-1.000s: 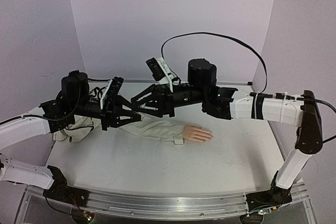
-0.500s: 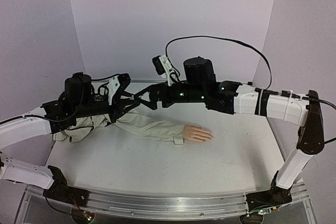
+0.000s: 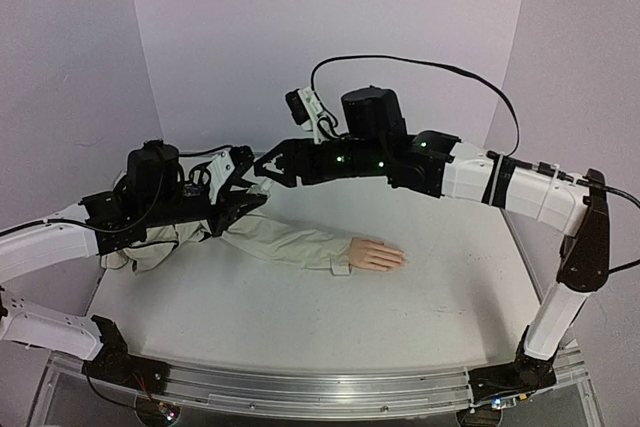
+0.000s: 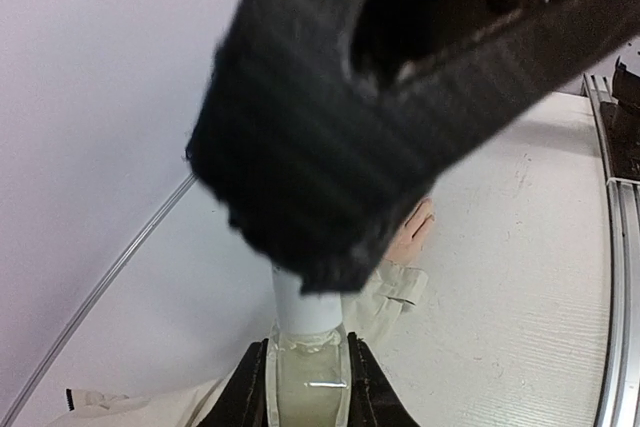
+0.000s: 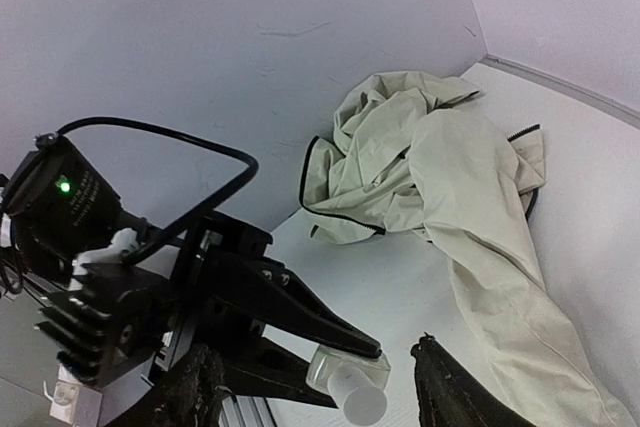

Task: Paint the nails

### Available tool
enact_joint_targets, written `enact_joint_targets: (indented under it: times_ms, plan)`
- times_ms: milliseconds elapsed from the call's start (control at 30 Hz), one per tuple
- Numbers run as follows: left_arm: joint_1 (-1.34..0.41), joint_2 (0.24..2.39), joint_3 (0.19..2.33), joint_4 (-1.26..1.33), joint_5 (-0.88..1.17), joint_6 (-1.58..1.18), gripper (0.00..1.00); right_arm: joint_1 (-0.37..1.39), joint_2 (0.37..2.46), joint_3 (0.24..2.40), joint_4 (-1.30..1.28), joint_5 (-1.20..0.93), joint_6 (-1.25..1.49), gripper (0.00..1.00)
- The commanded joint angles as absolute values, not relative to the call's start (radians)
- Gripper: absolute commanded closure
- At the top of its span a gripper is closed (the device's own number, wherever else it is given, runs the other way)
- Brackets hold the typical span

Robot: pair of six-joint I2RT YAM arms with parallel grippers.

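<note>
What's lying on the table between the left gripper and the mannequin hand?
The beige jacket sleeve fills that stretch, running from near the left gripper to the mannequin hand. The top view shows it best.

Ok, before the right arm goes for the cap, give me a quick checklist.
1. Left gripper shut on bottle: ok.
2. Cap on bottle: ok, white cap in place.
3. Right gripper open: ok, fingers wide apart.
4. Cap between right fingers: ok in the right wrist view, touching neither.
5. Hand lying on table, clear of both arms: ok.
6. Nails bare or painted: cannot tell, too small.
</note>
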State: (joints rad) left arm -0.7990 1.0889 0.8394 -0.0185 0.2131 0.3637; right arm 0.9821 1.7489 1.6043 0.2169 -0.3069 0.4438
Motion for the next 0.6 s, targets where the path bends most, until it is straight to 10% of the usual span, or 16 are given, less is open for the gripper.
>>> enact_joint_targets:
  times_ms: [0,567]
  plan:
    - [-0.805,1.076,0.902,0.011,0.202,0.379,1.0,0.975,1.782,1.661,0.182,-0.331,0.465,0.34]
    - [-0.807,1.077,0.9,0.011,0.204,0.38,1.0,0.962,1.792,1.652,0.183,-0.385,0.462,0.55]
